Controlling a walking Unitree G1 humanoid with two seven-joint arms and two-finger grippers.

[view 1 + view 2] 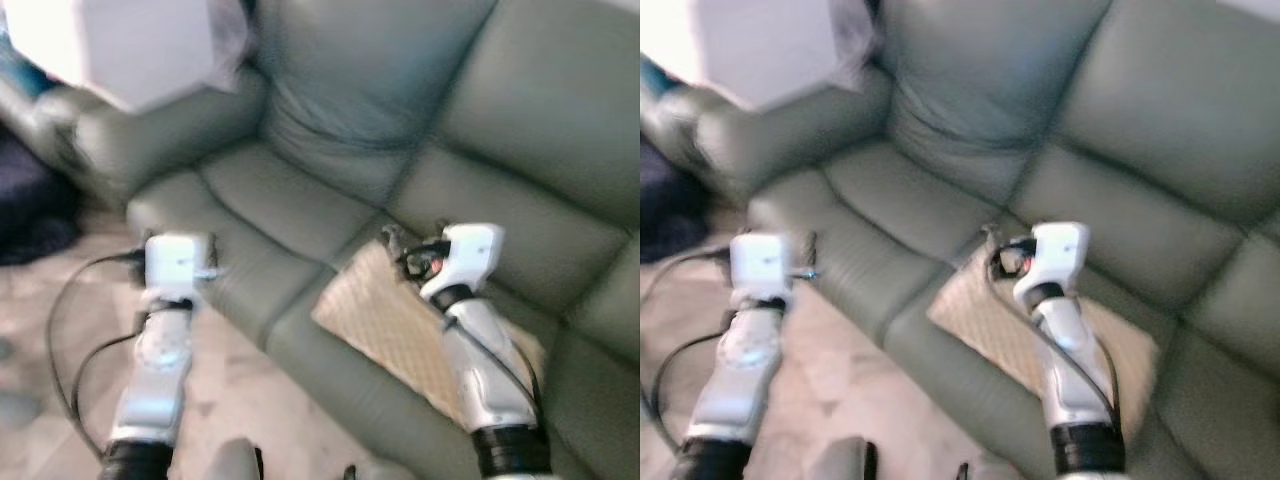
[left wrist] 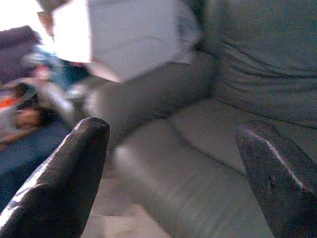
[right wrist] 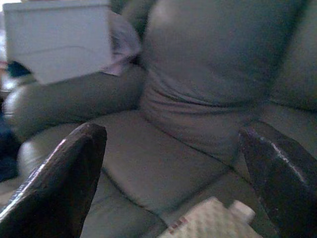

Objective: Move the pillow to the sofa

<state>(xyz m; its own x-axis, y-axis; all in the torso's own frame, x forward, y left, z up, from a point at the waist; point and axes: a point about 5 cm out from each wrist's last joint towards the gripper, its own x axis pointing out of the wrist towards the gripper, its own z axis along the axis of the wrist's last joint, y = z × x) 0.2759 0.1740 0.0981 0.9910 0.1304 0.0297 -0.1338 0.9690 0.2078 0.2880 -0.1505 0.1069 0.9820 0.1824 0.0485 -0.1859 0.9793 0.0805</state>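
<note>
A beige quilted pillow (image 1: 385,315) lies flat on the seat of the grey-green leather sofa (image 1: 300,200), close to the seat's front edge. My right gripper (image 3: 173,144) hovers just above the pillow's far corner (image 3: 213,223), open, nothing between its fingers (image 3: 64,183). My left gripper (image 2: 176,144) is held out over the floor in front of the sofa's left seat cushion, also open and empty. The right arm (image 1: 490,370) covers part of the pillow. All views are somewhat blurred.
A large white box (image 1: 130,45) rests on the sofa's left armrest with a pale cloth beside it. Something dark blue (image 1: 30,210) lies on the floor at the left. A black cable (image 1: 70,300) loops beside my left arm. Pale floor (image 1: 230,390) runs along the sofa front.
</note>
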